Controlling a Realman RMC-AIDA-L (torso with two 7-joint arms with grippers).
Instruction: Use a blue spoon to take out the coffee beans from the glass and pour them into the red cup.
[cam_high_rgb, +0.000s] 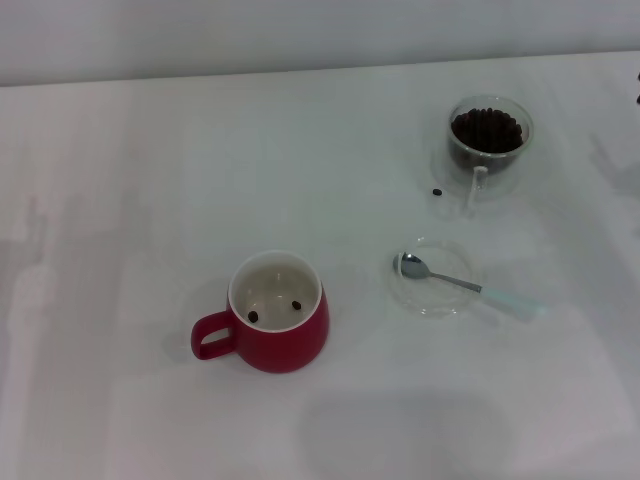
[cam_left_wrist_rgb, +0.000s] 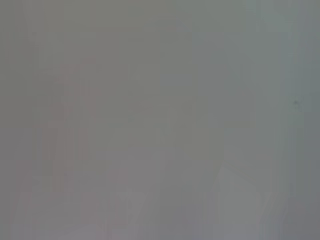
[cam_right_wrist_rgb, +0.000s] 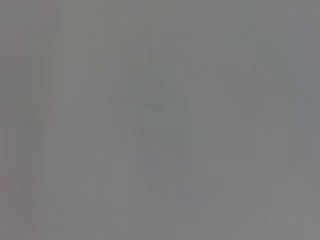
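Nearest the robot is the red cup (cam_high_rgb: 279, 312), handle pointing left, two coffee beans (cam_high_rgb: 274, 310) in its cream bottom and plenty of bare white table (cam_high_rgb: 120, 200) all round it. Just to the right, the blue spoon (cam_high_rgb: 462, 284) lies across a clear saucer (cam_high_rgb: 432, 278), pale handle hanging over the right rim. Farther back on the right stands the glass (cam_high_rgb: 489, 140), full of beans, one stray bean (cam_high_rgb: 437, 192) beside it. Neither gripper shows anywhere, so can't tell their state.

No text, label or number can be read anywhere.
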